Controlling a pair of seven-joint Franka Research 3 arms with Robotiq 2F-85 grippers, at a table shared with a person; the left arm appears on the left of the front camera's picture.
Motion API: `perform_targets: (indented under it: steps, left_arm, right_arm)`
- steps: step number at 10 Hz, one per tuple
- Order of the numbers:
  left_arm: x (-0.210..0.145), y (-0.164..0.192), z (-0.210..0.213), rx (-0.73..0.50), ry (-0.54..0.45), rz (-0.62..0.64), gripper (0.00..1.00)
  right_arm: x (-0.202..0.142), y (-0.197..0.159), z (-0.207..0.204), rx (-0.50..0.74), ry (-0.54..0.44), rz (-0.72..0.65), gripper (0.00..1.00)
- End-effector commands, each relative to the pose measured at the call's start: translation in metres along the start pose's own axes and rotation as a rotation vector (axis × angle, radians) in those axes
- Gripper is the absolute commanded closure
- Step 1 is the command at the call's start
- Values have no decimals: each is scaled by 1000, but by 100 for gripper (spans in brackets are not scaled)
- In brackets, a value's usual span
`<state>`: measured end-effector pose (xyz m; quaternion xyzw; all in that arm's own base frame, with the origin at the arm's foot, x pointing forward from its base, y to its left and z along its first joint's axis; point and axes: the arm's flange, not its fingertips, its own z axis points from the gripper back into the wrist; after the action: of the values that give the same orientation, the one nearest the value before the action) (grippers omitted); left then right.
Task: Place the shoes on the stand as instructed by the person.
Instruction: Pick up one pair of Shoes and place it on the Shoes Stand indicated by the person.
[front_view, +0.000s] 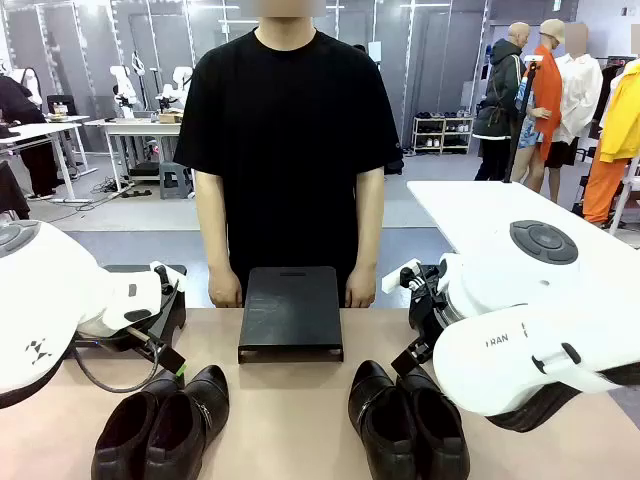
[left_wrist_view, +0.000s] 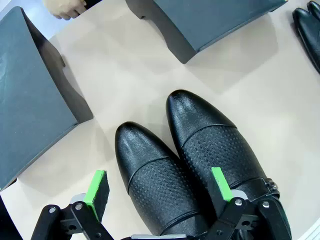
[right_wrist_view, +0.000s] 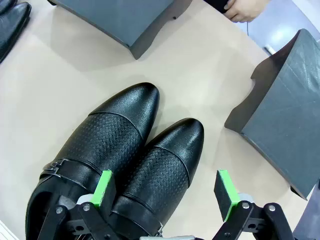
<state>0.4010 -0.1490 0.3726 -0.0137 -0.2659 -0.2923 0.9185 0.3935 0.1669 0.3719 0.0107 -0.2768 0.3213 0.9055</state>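
The black stand (front_view: 290, 308) sits at the table's (front_view: 300, 400) far edge between the person's hands (front_view: 225, 292), and both pairs of shoes rest on the table short of it. The left gripper (left_wrist_view: 159, 189) hangs spread wide over the left pair (left_wrist_view: 150, 170), one green pad outside the pair and the other above the farther shoe. The right gripper (right_wrist_view: 165, 190) is equally wide over the right pair (right_wrist_view: 120, 145), holding nothing. Whether the pads touch the leather cannot be told.

Open lab hall for robot work.
White robot arm (front_view: 530, 340) at this table (front_view: 290, 420), white workbenches (front_view: 140, 127) behind, shelf rack (front_view: 441, 133) by grey panel walls (front_view: 420, 60).
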Motion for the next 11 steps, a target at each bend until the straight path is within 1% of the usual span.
perform_targets:
  steps: [1, 11]
  left_arm:
    - [0, 0, 0, 0, 0, -1, 0]
    - [0, 0, 0, 0, 0, -1, 0]
  right_arm:
    - [0, 0, 0, 0, 0, 0, 0]
    - [0, 0, 0, 0, 0, 0, 0]
